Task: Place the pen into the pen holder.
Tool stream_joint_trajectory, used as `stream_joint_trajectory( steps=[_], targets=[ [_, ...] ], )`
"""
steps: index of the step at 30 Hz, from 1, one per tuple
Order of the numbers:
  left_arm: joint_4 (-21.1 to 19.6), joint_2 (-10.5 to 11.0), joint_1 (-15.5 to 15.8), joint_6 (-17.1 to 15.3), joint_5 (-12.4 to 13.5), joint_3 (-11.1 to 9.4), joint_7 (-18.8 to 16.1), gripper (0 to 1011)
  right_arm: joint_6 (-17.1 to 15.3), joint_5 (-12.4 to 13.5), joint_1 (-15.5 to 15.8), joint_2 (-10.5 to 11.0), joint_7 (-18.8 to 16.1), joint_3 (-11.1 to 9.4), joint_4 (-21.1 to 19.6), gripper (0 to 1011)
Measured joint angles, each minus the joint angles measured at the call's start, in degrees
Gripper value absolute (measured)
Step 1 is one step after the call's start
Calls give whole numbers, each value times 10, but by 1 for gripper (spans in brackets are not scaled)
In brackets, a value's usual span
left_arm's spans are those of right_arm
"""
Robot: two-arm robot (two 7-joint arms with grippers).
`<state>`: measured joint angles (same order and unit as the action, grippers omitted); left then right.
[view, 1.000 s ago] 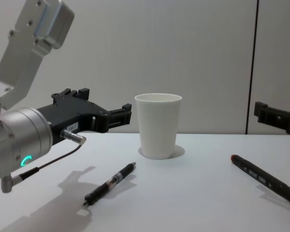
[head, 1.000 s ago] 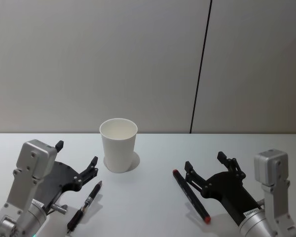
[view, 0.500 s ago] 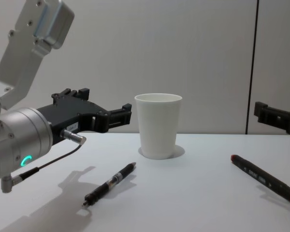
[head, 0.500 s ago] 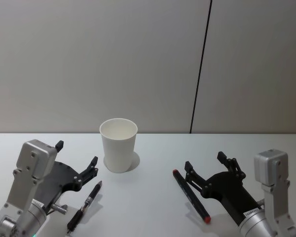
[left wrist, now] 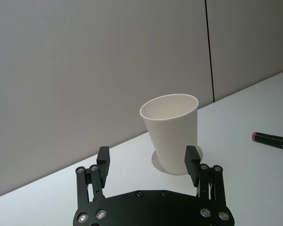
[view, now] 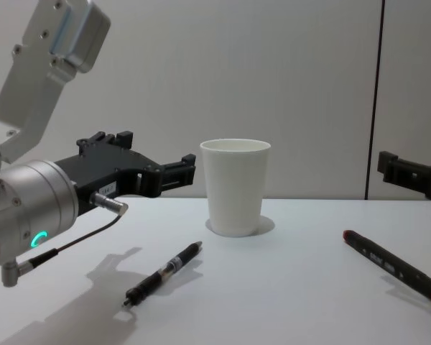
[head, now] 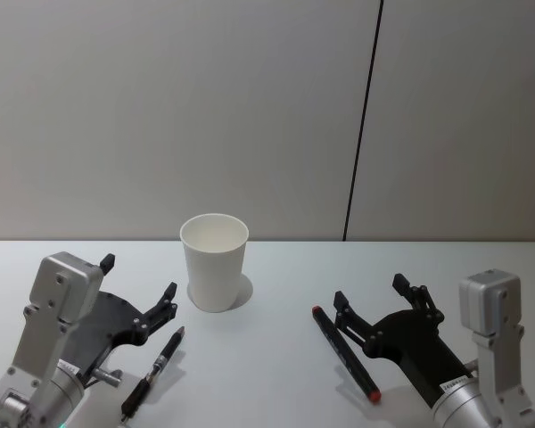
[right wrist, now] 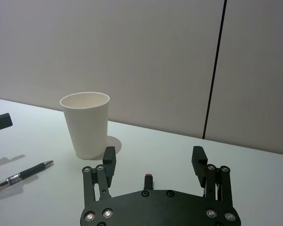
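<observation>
My left gripper (head: 139, 278) and right gripper (head: 370, 292) hover low, jaws spread and empty. Pen holder (head: 214, 261): upright at rear centre of the counter (head: 267, 374), near the wall, bare surface all round. Black pen (head: 153, 373) lies beside the left jaws. Red-ended marker (head: 345, 353) lies beside the right; its print is unreadable.

pen holder (head: 214, 263) set upright on table (head: 267, 357), toward far edge, wall (head: 160, 107) behind. slim pen (head: 153, 372) laid flat on table, left of holder and nearer than it — apart from it. thick pen (head: 345, 353) laid flat to right, also nearer, well apart from slim pen. left gripper (head: 139, 278) held just left of slim pen, right gripper (head: 370, 292) just right of thick pen — both above table.
</observation>
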<state>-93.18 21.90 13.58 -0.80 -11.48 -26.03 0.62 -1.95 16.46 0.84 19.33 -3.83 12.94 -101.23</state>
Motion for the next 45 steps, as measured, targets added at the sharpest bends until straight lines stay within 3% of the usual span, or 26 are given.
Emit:
stream_joint_trajectory(
  steps=[11,18,23,29,30,45],
  targets=[
    [0,0,0,0,0,0,0,1003,-5,-3,-6,0,0,2,3,1001],
    [0,0,0,0,0,0,0,1003,-51,-10,-34,-1,-2,8,8,1001],
    [0,0,0,0,0,0,0,1003,-101,-11,-52,-2,-2,10,8,1001],
    [0,0,0,0,0,0,0,1003,-184,-10,-81,-2,-1,11,1,1001],
    [0,0,0,0,0,0,0,1003,-184,-10,-81,-2,-1,11,1,1001],
    [0,0,0,0,0,0,0,1003,-412,1,-150,20,-18,23,-24,1001]
  ],
)
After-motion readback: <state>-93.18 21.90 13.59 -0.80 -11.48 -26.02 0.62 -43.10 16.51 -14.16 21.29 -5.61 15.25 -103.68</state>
